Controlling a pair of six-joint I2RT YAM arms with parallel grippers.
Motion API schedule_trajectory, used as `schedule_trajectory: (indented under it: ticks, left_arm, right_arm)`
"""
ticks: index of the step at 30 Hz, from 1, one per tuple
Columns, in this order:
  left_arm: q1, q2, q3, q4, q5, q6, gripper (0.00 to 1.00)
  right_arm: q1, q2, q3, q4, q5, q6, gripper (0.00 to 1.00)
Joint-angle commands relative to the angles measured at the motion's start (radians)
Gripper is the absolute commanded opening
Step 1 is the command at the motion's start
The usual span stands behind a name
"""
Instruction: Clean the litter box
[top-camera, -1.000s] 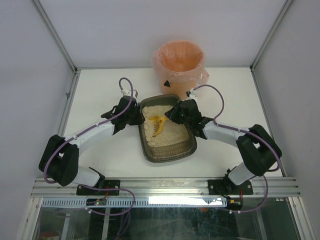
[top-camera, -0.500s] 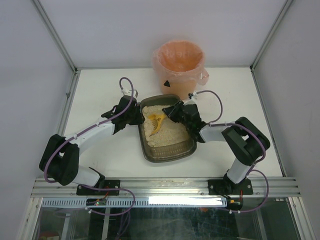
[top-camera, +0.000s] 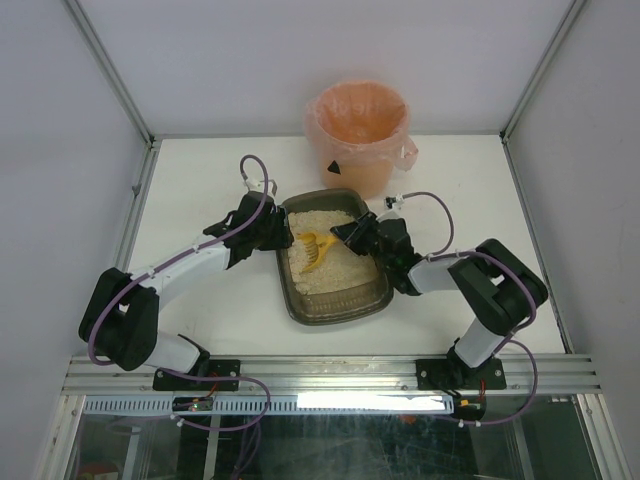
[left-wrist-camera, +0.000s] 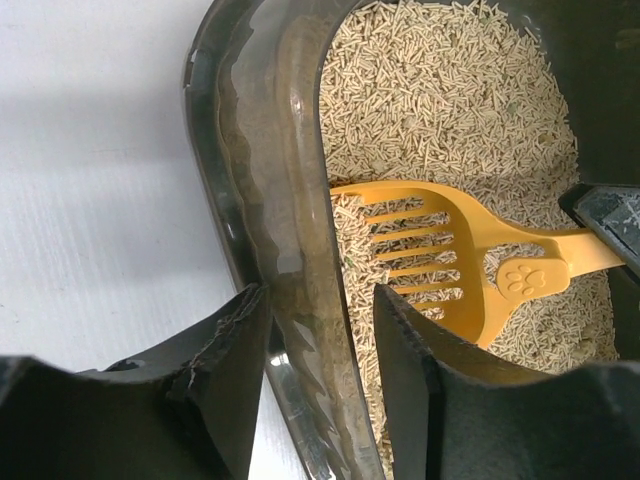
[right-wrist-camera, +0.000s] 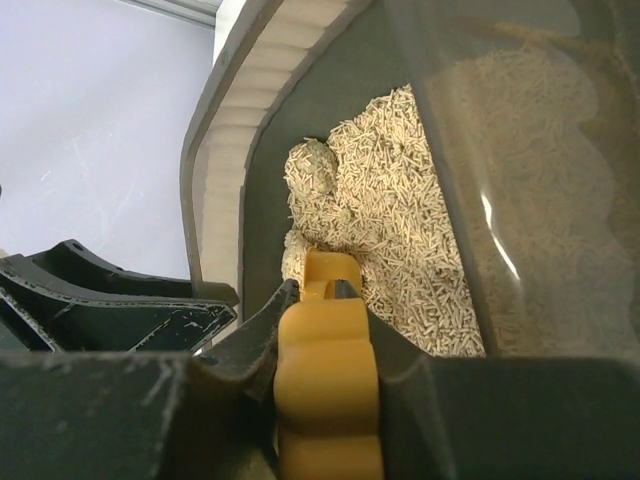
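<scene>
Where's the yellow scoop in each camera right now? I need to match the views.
Top external: the scoop lies mid-picture on the litter, towards the left side of the litter box.
Left wrist: the scoop is centre-right, slotted head showing, handle running off to the right.
Right wrist: only the scoop handle shows, bottom centre, clamped in the right gripper.
Shared landmark: the litter box's dark curved wall.
</scene>
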Motion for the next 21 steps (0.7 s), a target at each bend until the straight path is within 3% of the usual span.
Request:
schedule_trajectory:
  ticks: [1, 15, 21]
  left_arm:
    - [-0.003, -0.053, 0.028, 0.004, -0.007, 0.006, 0.48]
    - [0.004, -0.111, 0.033, -0.005, -0.027, 0.009, 0.63]
    - [0.007, -0.148, 0.033, -0.007, -0.037, 0.013, 0.66]
  right_arm:
    - [-0.006, -0.059, -0.034, 0.074, -0.054, 0.047, 0.0]
    - [-0.055, -0.181, -0.09, 0.064, -0.044, 0.048, 0.0]
    - [-0.119, -0.235, -0.14, 0.093, -0.107, 0.087, 0.0]
